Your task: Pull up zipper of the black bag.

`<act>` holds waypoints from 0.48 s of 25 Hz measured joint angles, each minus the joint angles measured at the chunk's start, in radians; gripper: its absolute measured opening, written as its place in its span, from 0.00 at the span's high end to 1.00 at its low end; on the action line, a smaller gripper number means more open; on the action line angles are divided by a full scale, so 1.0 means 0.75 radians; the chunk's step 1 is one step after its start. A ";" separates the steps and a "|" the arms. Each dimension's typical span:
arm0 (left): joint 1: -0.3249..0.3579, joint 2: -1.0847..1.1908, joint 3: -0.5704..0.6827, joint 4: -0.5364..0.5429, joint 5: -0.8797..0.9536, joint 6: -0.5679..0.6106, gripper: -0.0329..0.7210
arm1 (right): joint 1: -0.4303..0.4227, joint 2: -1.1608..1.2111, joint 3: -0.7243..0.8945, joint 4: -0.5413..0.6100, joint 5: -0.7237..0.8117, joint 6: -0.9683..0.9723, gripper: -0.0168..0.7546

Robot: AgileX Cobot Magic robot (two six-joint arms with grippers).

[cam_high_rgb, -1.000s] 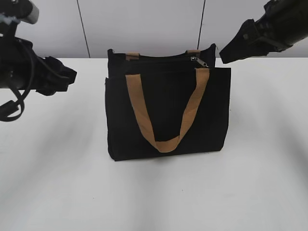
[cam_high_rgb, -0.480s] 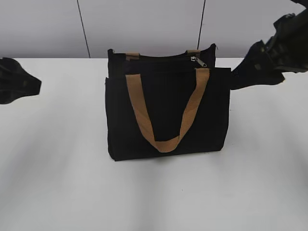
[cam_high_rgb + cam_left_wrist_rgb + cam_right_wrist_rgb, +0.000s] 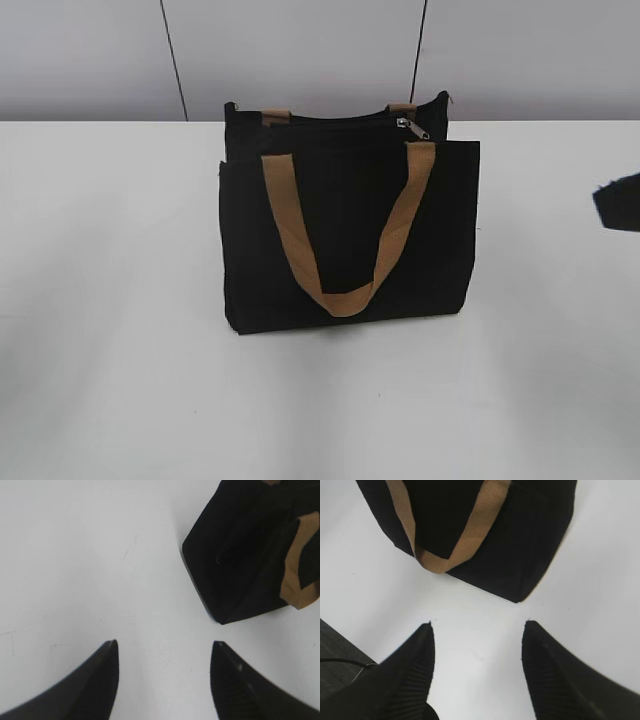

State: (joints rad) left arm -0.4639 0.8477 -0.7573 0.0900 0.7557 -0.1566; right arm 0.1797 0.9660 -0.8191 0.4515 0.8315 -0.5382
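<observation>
The boxy black fabric bag (image 3: 348,235) with tan webbing handles sits upright mid white surface (image 3: 120,380), its thin black zipper (image 3: 340,121) running along the top with the silvery pull tab (image 3: 410,126) at the right end. Left gripper (image 3: 165,647) and right gripper (image 3: 476,626) both hang over bare surface near the bag's lower corners, jaws spread wide with nothing between them.

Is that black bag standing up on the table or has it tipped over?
Upright. The black bag stands on its flat base on the white table, top edge level, and one tan strap handle hangs down its front.
</observation>
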 joint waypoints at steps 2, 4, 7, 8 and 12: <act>0.000 -0.102 0.012 -0.005 0.035 0.000 0.37 | 0.000 -0.119 0.043 -0.064 0.001 0.065 0.42; 0.000 -0.159 0.033 -0.015 0.076 0.000 0.37 | 0.000 -0.268 0.090 -0.114 0.005 0.121 0.42; 0.000 -0.251 0.078 -0.037 0.168 0.000 0.37 | 0.000 -0.427 0.145 -0.170 0.032 0.210 0.42; 0.000 -0.289 0.088 -0.043 0.196 0.000 0.37 | 0.000 -0.484 0.165 -0.187 0.049 0.243 0.42; 0.000 -0.460 0.094 -0.046 0.305 0.000 0.37 | 0.000 -0.715 0.230 -0.256 0.153 0.320 0.42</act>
State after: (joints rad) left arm -0.4639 0.5026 -0.6865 0.0556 0.9847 -0.1569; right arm 0.1797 0.4301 -0.6463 0.2599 0.9461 -0.2978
